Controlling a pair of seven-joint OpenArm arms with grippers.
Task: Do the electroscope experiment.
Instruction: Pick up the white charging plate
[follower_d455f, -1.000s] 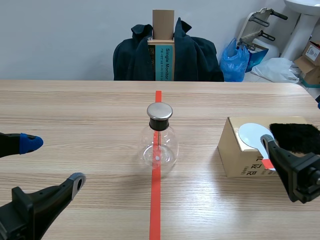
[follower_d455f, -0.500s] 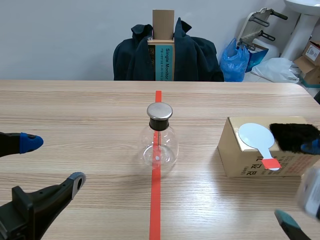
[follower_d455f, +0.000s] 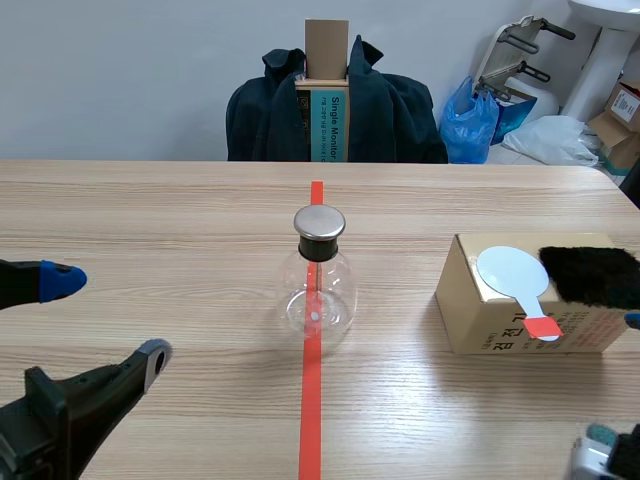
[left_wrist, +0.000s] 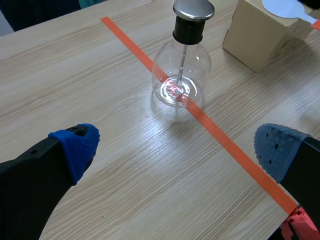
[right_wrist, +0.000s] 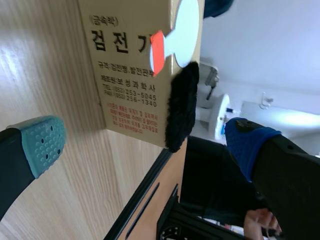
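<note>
Withdrawn from the box (follower_d455f: 498, 324), right gripper (right_wrist: 145, 141) gapes wide, seemingly empty.

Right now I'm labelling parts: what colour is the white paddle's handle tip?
Orange-red; the handle tip shows best in the scene view.

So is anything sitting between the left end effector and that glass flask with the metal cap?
Nothing visible. The left end effector is open, and only bare table with a strip of orange tape lies between it and the flask. The cardboard box stands beside the flask, out of the path.
</note>
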